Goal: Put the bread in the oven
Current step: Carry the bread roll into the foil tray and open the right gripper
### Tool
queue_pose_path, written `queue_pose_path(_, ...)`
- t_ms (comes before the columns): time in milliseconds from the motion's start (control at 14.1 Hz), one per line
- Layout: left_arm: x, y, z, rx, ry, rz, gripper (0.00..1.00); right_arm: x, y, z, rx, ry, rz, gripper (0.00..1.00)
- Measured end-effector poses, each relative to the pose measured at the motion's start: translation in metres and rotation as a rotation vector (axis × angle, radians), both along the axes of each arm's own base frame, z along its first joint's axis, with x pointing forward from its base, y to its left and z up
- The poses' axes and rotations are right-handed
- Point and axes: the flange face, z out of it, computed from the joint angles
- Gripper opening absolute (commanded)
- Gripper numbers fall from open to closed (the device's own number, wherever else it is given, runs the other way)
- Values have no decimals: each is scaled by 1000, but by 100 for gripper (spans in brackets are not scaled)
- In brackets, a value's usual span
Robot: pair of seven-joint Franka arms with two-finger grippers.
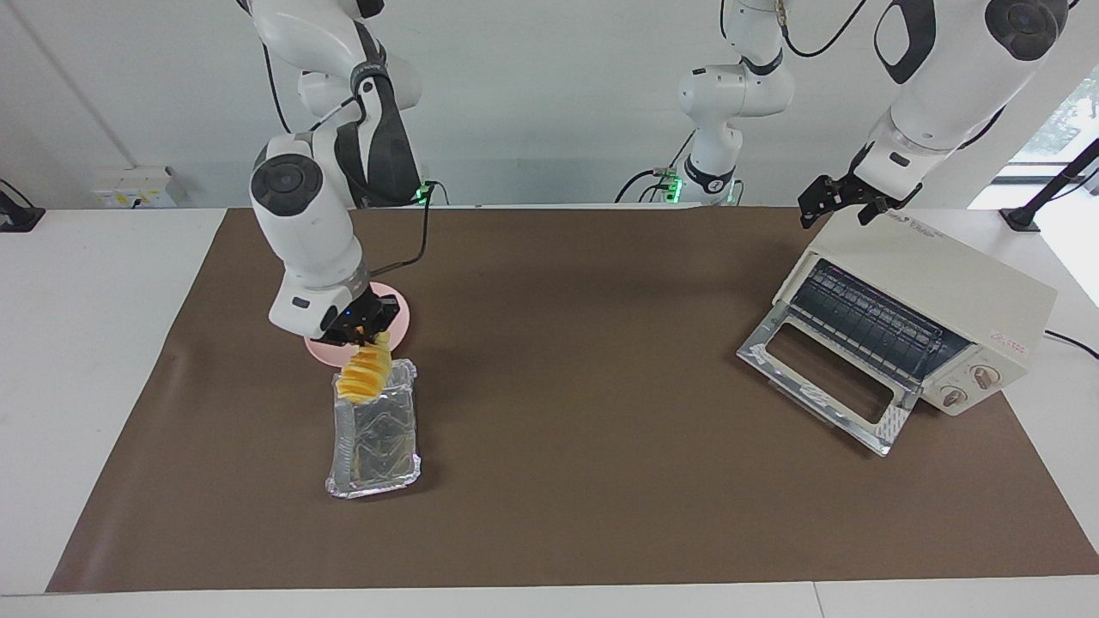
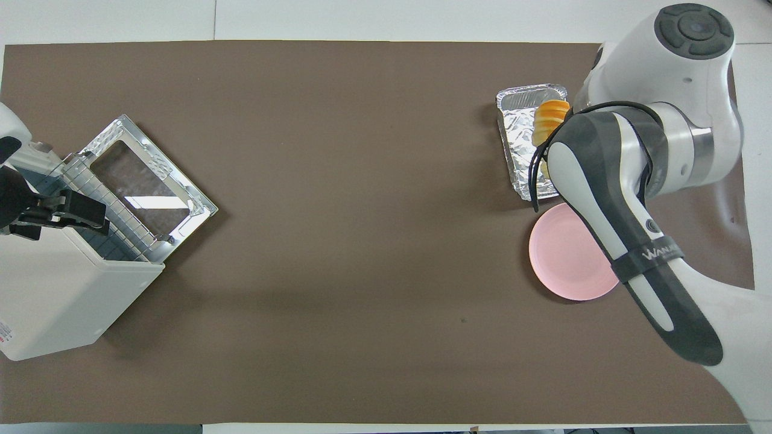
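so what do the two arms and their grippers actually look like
Both arms are glossy white with rounded shells, dark grey panels and round dark grey joint caps. Each ends in a small black two-finger gripper: the right gripper and the left gripper. A thin black cable loops along the right arm's forearm to its wrist, and a dark band with pale lettering wraps that forearm. Green lights glow at the arm bases.

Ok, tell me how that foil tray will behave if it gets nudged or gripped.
The foil tray looks thin and crinkled, so it would probably dent under a pinch. It lies empty on the brown mat, likely light enough to slide if nudged. Low and flat-bottomed, it seems unlikely to tip.
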Motion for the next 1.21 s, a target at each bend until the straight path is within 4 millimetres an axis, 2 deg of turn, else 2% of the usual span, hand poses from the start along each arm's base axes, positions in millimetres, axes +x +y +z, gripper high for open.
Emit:
queue_pose_path(213,0,0,0,0,0,0,100,25,4,-44,10,22,22,0)
queue_pose_path(356,0,0,0,0,0,0,100,35,7,-65,15,-2,44,0)
queue_pose_path(569,0,0,0,0,0,0,100,38,7,-79,20,-8,100,0)
queue_pose_path(854,0,0,0,0,0,0,100,35,-3,-90,17,13,108,2)
queue_pose_path(925,0,0,0,0,0,0,100,34,-4,-93,17,16,107,99)
queue_pose_path(1209,0,0,0,0,0,0,100,32,-6,-97,20,20,98,100)
